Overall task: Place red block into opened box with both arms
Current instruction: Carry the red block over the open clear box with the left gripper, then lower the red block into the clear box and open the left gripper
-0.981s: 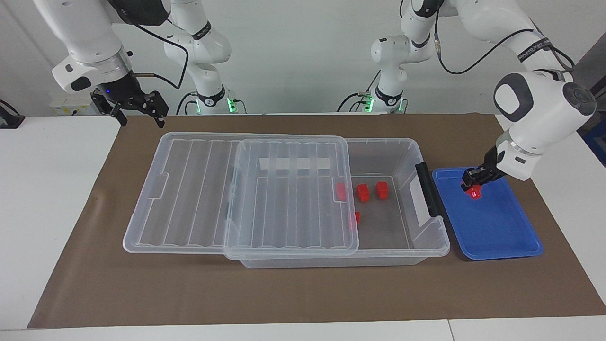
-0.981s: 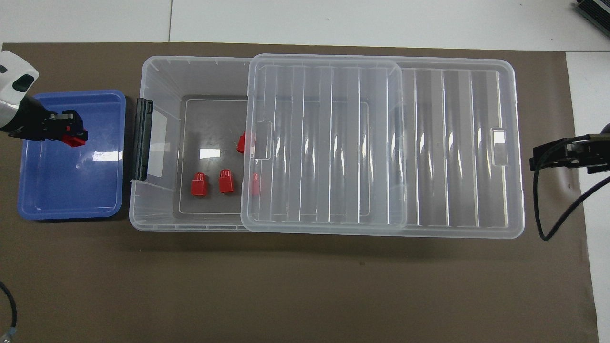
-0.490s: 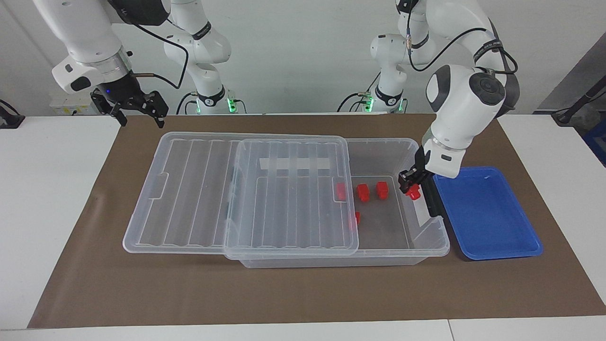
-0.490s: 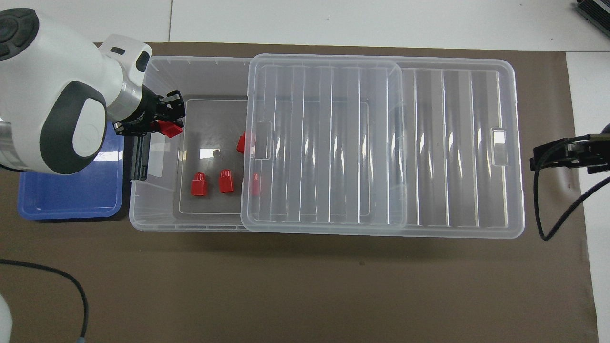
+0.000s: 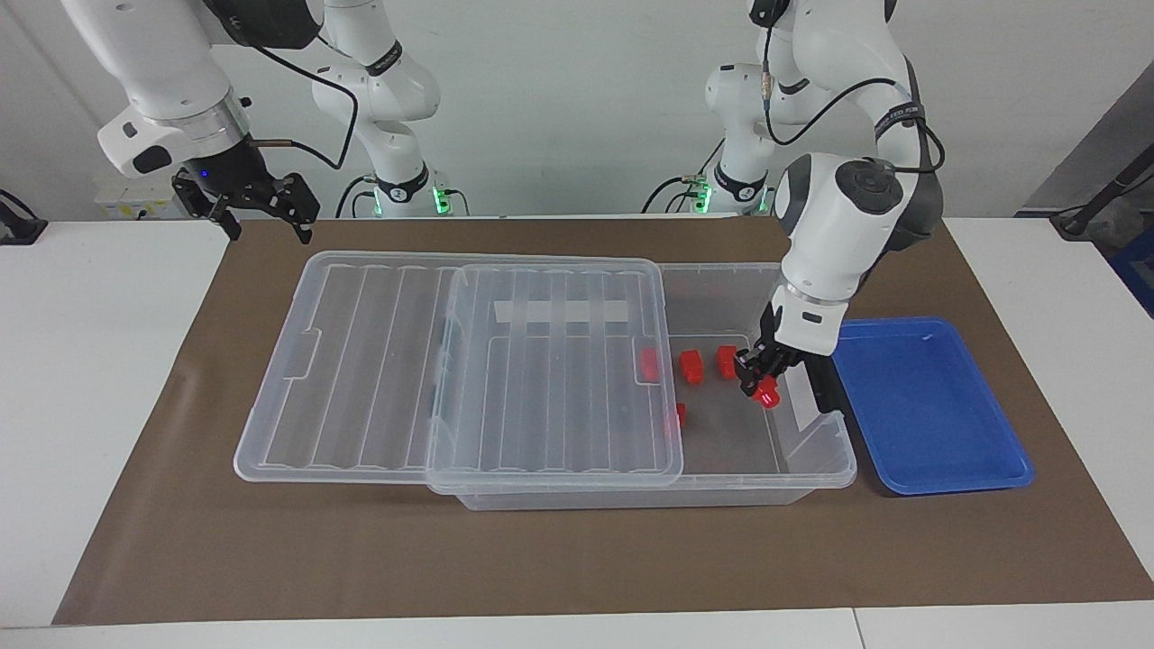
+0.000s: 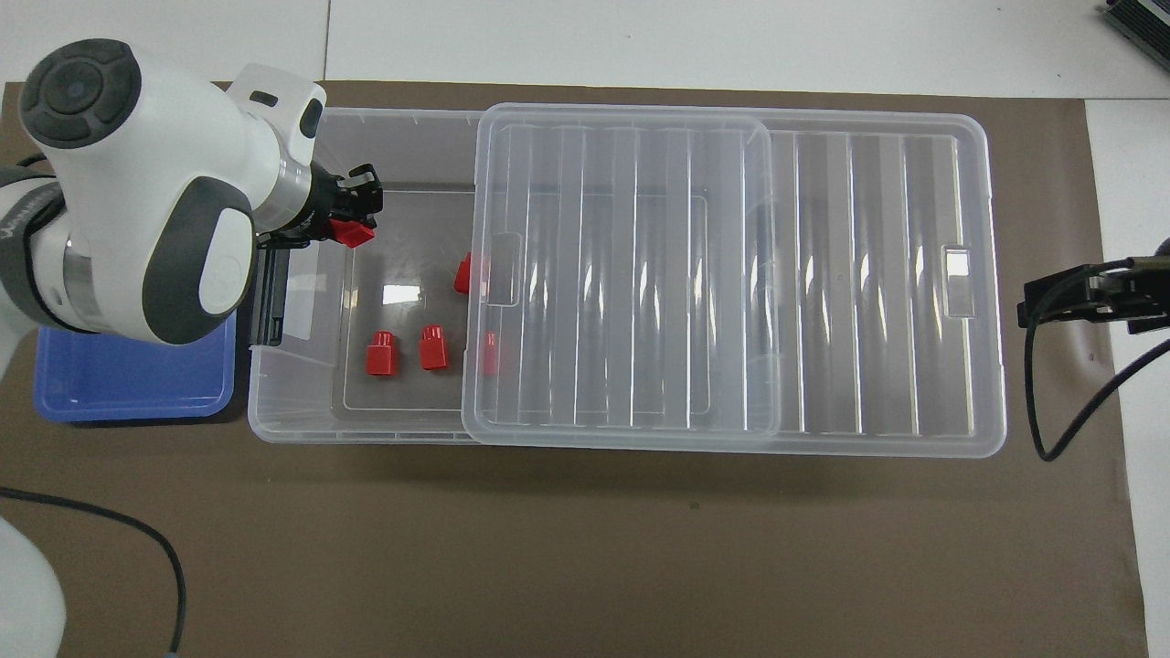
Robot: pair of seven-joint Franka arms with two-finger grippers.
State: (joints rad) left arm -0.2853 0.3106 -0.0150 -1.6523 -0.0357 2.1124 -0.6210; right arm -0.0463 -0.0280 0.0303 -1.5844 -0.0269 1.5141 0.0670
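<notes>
Red block (image 5: 767,395) sits clenched in the left hand (image 5: 757,383), over the uncovered end of the box (image 5: 721,275), toward its handle (image 5: 822,383). Four more blocks (image 5: 691,366) lie on the box floor, two partly under the lid (image 5: 451,361), which is slid toward the right arm's end. Blue tray (image 5: 929,406) lies just beside the box handle. Right hand (image 5: 261,205) waits released, over the mat (image 5: 577,559) near the box's lidded end.

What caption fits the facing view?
Left gripper carries a red block over the open box; right gripper waits.
</notes>
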